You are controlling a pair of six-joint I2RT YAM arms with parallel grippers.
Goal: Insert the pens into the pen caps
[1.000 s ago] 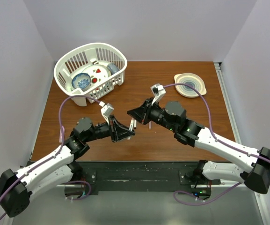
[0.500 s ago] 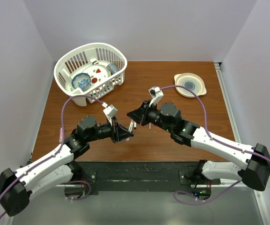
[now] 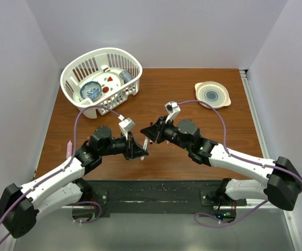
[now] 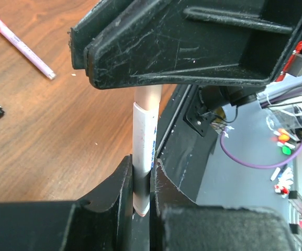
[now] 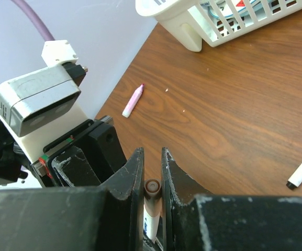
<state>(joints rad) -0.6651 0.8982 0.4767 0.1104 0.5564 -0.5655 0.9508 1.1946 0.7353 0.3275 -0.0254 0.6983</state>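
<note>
Alignment first: my left fingers (image 4: 120,183) clench the white pen (image 4: 143,136), my right fingers (image 5: 132,178) clench the pinkish cap (image 4: 147,97) at its tip, above the surface (image 4: 46,130); I should push straight along the barrel.

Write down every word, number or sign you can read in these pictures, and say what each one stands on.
No text here is readable.
Blue print along the white pen: blurred, unreadable.
Faint marks on the pink pen lying on the table: too small to read.
Small print on the grey camera box: too small to read.
</note>
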